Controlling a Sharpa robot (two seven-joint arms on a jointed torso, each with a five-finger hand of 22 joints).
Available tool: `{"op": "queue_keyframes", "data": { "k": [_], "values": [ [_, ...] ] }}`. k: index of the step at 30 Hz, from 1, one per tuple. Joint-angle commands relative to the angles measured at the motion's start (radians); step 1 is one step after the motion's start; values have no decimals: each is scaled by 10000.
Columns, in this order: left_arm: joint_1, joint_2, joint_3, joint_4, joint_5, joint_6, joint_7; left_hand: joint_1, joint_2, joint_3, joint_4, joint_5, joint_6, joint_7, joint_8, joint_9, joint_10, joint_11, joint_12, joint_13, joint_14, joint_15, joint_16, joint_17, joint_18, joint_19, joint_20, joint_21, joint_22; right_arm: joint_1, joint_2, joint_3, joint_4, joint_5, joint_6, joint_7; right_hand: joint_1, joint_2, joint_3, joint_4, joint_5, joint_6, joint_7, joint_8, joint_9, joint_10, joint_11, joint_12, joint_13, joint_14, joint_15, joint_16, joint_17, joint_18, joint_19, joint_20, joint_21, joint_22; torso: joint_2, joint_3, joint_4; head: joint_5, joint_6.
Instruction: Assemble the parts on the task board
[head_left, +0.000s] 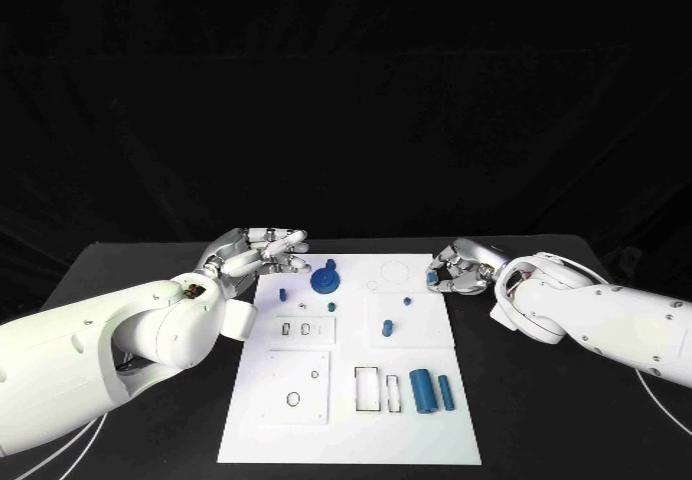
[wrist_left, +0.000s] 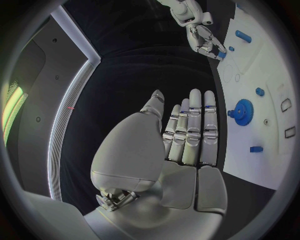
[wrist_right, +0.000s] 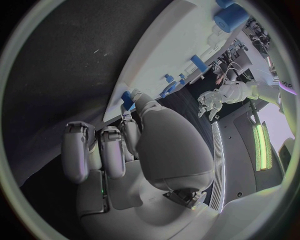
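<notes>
the blue gear (head_left: 326, 276) stands on the far end of the task board (head_left: 346, 440), just beside the left hand (head_left: 257, 252). it looks like light, stiff plastic, probably slick, so i'd pinch it by the toothed rim. left wrist view shows that hand's fingers (wrist_left: 194, 125) straight and together, holding nothing. right hand (head_left: 462, 268) sits at the board's far right edge; right wrist view shows a small blue part (wrist_right: 128, 98) at its fingertips, but whether it's pinched i can't tell.
</notes>
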Motion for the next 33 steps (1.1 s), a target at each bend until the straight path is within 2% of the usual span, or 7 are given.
{"op": "queue_keyframes", "data": {
  "k": [1,9,15,22,24,29,33],
  "values": [
    [9,5,8,25,-2,151,21,-5,105,-22,-54,-26,-72,4,-36,-5,-45,9,-66,12,-90,-2,68,13,113,-49,26,-47,-11,-15,26,-2,-2,-89,-63,-21,57,119,90,-21,-35,128,-13,73,17,42,-32,70,339,1013,-95,67,2437,-44,72,-32,82,1278,0,2,-5,1,-15],
    [9,-8,8,31,-2,149,16,-5,105,-22,-54,-26,-72,4,-36,-5,-45,9,-66,12,-90,-2,68,13,113,-49,26,-47,-11,-19,19,0,186,-71,-798,162,-5,273,271,-27,164,336,-105,195,65,210,-112,214,490,1032,-161,102,2511,-105,231,-91,291,1492,-2,5,-4,14,-28],
    [10,-27,8,21,-2,145,16,-5,105,-22,-54,-26,-72,4,-36,-5,-45,9,-66,12,-90,-2,68,13,113,-49,26,-47,-11,13,-145,26,906,-33,-1376,-107,-145,291,311,14,272,415,-152,249,90,281,-154,263,542,1043,-201,123,2554,-130,296,-130,376,1580,-16,-1,-7,38,-43],
    [10,-21,8,-84,-2,140,22,-8,117,-25,-54,-26,-72,6,-40,-4,-47,11,-70,16,-98,0,72,21,113,-52,28,-49,-13,189,-62,54,2102,-393,-1374,-1072,-234,347,361,55,220,313,-133,200,72,247,-146,215,502,1061,-204,158,2627,-169,393,-145,507,1710,-32,-13,4,77,-78],
    [10,-4,8,-157,-2,138,30,-8,117,-25,-54,-26,-72,6,-40,-4,-47,11,-70,16,-98,0,72,21,113,-52,28,-49,-13,216,169,55,2429,-681,-1320,-1446,-247,349,364,59,210,307,-131,197,72,254,-144,222,510,1061,-203,156,2624,-172,398,-146,514,1718,-54,-20,17,118,-145],
    [9,48,8,-292,-2,131,40,-8,117,-25,-54,-26,-72,6,-40,-4,-47,11,-70,16,-98,0,72,21,113,-52,28,-49,-13,201,823,26,2829,-1352,-1100,-2113,-283,353,366,75,198,318,-133,205,76,272,-143,239,528,1055,-202,146,2603,-167,386,-147,497,1704,-87,-37,60,212,-243],
    [9,91,7,-354,1,132,39,-8,117,-25,-54,-26,-72,6,-40,-4,-47,11,-70,16,-98,0,72,21,113,-52,28,-49,-13,158,1322,-36,2895,-1865,-941,-2437,-344,319,350,93,211,312,-132,205,77,273,-142,237,527,1055,-201,145,2602,-173,403,-148,519,1726,-120,-68,103,255,-324]
  ]
}}
